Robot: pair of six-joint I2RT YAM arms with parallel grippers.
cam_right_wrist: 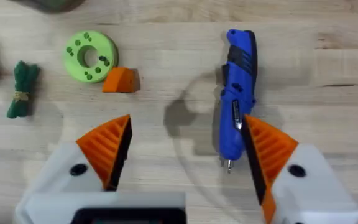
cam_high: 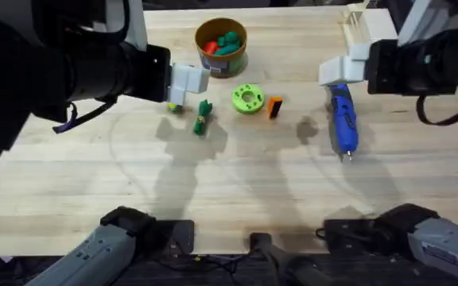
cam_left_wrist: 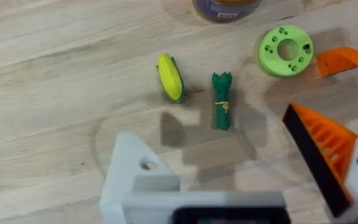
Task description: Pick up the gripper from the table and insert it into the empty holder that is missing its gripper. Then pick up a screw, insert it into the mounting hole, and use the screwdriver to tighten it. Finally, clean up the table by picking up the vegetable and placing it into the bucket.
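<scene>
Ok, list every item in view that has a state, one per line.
left gripper: open, one finger mount bare
right gripper: open, both orange tips fitted
holder: no tip fitted
orange gripper tip: loose on table
screwdriver: lying flat, untouched
bucket: upright, holding vegetables
green vegetable: lying on table
corn: lying on table

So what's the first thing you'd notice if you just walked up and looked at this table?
Probably the bright blue pen-shaped screwdriver lying on the pale wood table, under the right arm's open gripper. Next, the flat bright green disc with holes mid-table, with the small orange wedge-shaped fingertip right beside it. Behind them stands the round tan bucket with colourful toy vegetables inside.
</scene>
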